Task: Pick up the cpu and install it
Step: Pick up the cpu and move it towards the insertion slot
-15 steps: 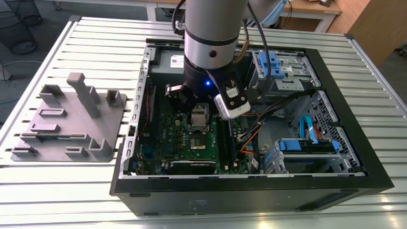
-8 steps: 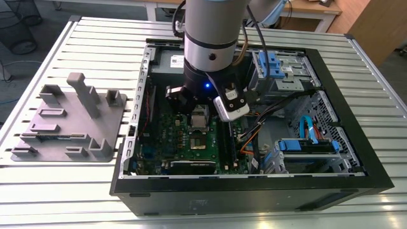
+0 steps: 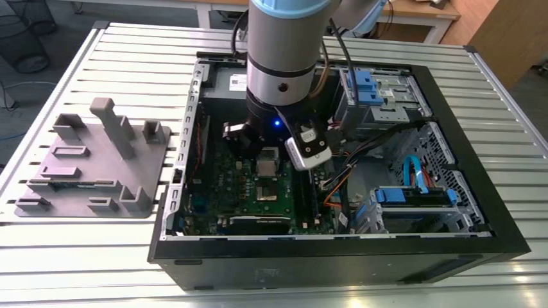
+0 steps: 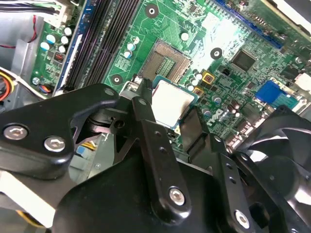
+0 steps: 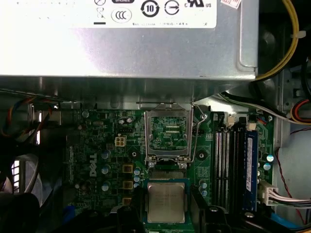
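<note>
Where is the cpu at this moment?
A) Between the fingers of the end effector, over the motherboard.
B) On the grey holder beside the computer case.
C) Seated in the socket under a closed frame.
A: in the first wrist view the cpu is clamped in the end effector over the motherboard, and in the second wrist view the socket beside it is empty.

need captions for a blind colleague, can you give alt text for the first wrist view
The tool grips a small silvery cpu by two opposite edges over a green motherboard, close to the socket with its metal frame lifted open. Memory slots run beside the socket, and a silver metal box lies beyond it.
</note>
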Available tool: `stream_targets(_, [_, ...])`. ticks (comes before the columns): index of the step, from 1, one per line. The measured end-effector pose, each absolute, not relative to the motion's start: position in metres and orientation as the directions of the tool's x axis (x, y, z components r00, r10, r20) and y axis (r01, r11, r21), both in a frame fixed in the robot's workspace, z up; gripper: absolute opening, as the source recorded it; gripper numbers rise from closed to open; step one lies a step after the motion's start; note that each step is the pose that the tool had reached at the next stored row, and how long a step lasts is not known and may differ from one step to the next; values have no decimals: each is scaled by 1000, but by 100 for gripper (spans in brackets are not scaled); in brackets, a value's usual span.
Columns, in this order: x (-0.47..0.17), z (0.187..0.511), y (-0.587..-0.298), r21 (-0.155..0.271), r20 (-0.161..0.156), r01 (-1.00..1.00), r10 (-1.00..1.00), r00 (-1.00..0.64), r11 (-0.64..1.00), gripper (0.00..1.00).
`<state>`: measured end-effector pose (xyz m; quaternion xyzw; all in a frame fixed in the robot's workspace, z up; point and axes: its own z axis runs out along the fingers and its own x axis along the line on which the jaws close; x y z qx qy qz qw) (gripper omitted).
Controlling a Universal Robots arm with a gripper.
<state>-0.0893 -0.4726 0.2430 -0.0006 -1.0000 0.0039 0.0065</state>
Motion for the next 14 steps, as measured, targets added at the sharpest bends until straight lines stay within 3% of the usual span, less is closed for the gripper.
stream_targets(14, [-90,227,-473,-8,12,1,1,-1000,1000,47])
